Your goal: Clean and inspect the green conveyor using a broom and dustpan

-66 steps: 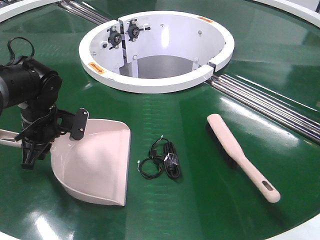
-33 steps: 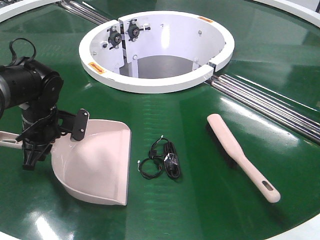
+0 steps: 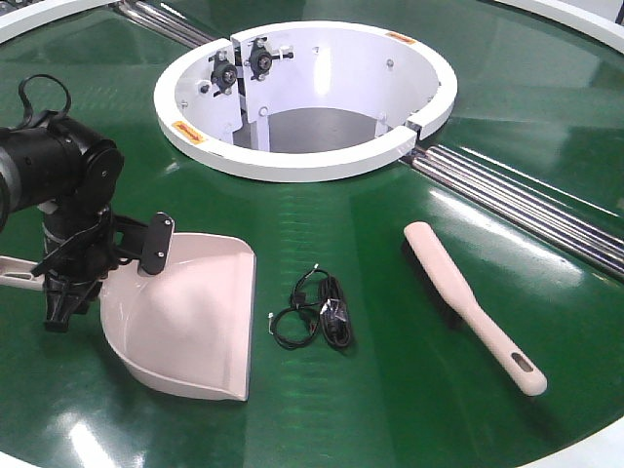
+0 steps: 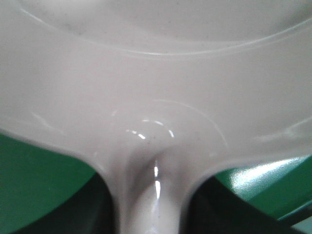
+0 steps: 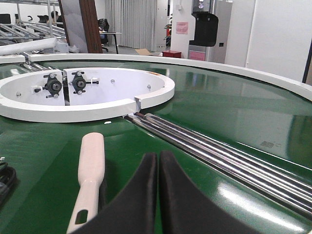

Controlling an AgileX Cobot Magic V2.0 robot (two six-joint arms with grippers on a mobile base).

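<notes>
Jaws of our left gripper (image 3: 57, 304) clasp the thin handle of the dustpan (image 3: 190, 312), with the wrist bent down over the near-left part of the green conveyor (image 3: 390, 419). Its mouth faces right and its handle runs left. We see our right gripper (image 5: 157, 195) pressed closed on nothing, low beside the broom (image 3: 468, 302), whose slotted handle points toward the near rim.

Right claw (image 5: 157, 160) pressed together, broom (image 5: 91, 165) lying alongside, green conveyor (image 5: 219, 112) beneath
</notes>
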